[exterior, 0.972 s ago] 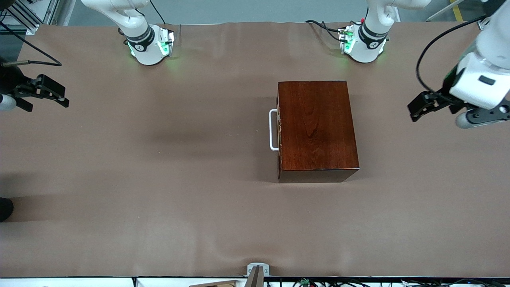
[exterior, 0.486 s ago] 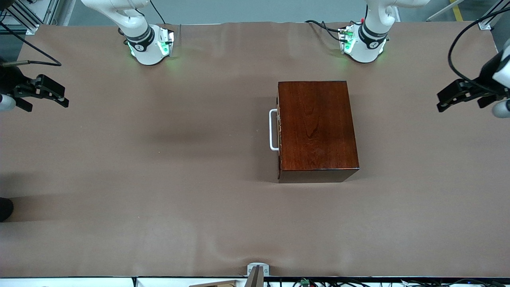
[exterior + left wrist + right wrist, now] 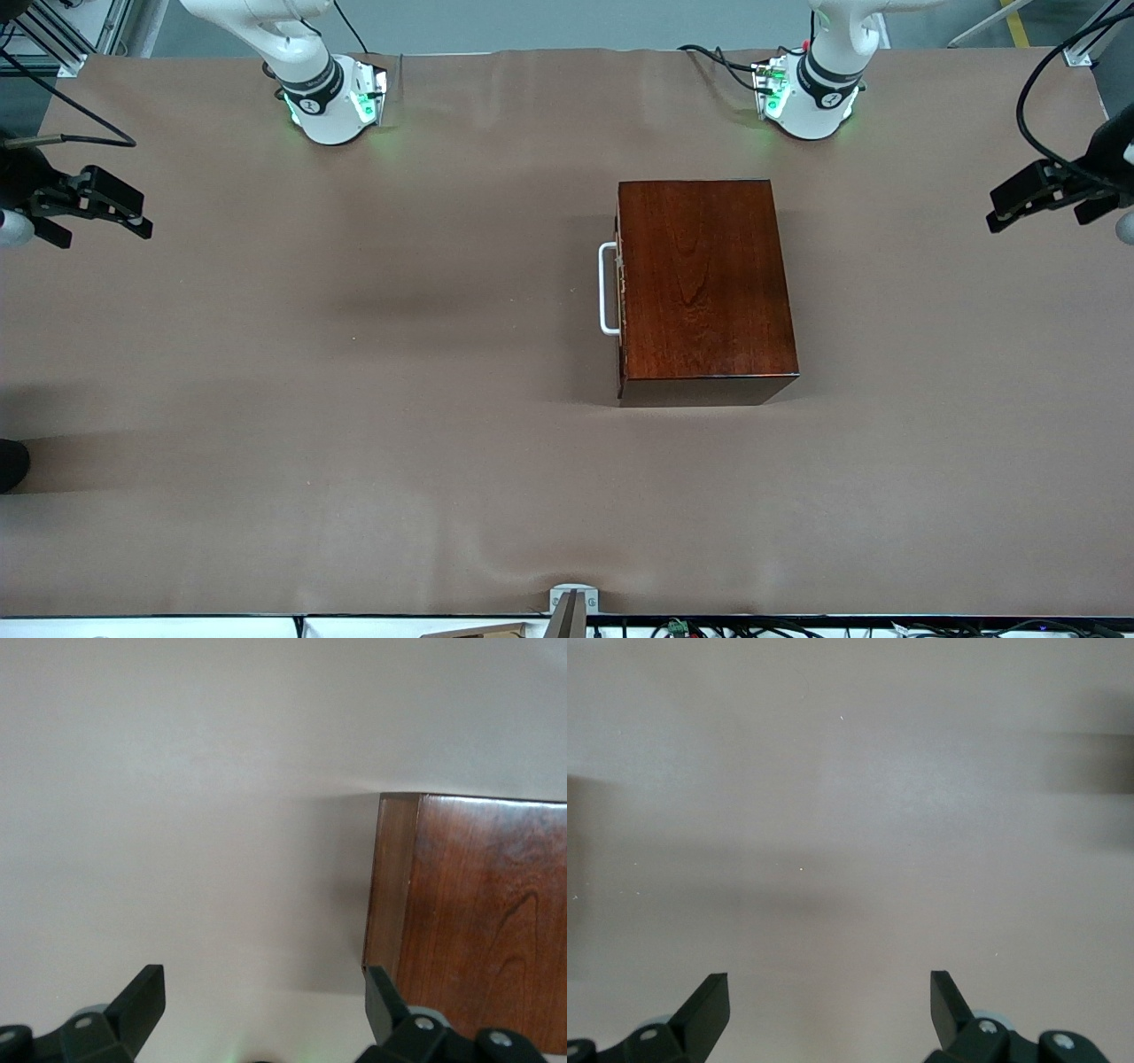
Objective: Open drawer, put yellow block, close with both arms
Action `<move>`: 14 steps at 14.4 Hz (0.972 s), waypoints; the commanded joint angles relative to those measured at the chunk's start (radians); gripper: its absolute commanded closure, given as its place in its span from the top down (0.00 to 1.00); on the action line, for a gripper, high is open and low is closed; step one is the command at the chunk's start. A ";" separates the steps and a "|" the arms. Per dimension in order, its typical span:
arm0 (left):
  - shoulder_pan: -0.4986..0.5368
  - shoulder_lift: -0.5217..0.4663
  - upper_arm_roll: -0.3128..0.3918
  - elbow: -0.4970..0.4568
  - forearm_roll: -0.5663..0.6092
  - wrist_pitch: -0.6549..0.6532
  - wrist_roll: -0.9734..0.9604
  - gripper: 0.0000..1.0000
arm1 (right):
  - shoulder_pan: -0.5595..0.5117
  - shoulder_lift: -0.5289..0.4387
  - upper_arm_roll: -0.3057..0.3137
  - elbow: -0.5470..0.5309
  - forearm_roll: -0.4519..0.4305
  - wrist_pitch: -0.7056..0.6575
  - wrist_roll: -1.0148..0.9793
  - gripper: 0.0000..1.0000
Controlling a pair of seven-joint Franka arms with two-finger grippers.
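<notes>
Both black two-finger hands hang spread and empty over the brown counter (image 3: 354, 461): the left hand (image 3: 1019, 202) at its own end, the right hand (image 3: 106, 208) at the other, well apart from the glossy reddish-brown wooden box (image 3: 704, 283). The drawer looks shut, its white bar handle (image 3: 607, 289) facing the right arm's end. The yellow block isn't visible, perhaps inside.

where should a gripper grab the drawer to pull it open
Probably by the white U-shaped handle on the drawer front, facing the right arm's end of the table. Come from that end, fingers across the long bar; it stands clear of the wooden box, leaving a gap.
</notes>
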 commanded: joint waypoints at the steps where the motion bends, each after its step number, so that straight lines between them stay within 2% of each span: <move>1: 0.050 -0.125 -0.033 -0.158 -0.023 0.058 0.053 1.00 | -0.023 -0.016 0.018 -0.004 -0.011 -0.007 0.001 1.00; 3: 0.062 -0.155 -0.031 -0.195 -0.023 0.069 0.074 1.00 | -0.024 -0.016 0.018 -0.004 -0.011 -0.007 0.001 1.00; 7: 0.062 -0.136 -0.022 -0.148 -0.017 0.057 0.090 1.00 | -0.021 -0.016 0.018 -0.004 -0.011 -0.007 0.001 1.00; 14: 0.066 -0.133 -0.019 -0.138 -0.020 0.042 0.087 1.00 | -0.024 -0.016 0.018 -0.004 -0.011 -0.019 0.001 1.00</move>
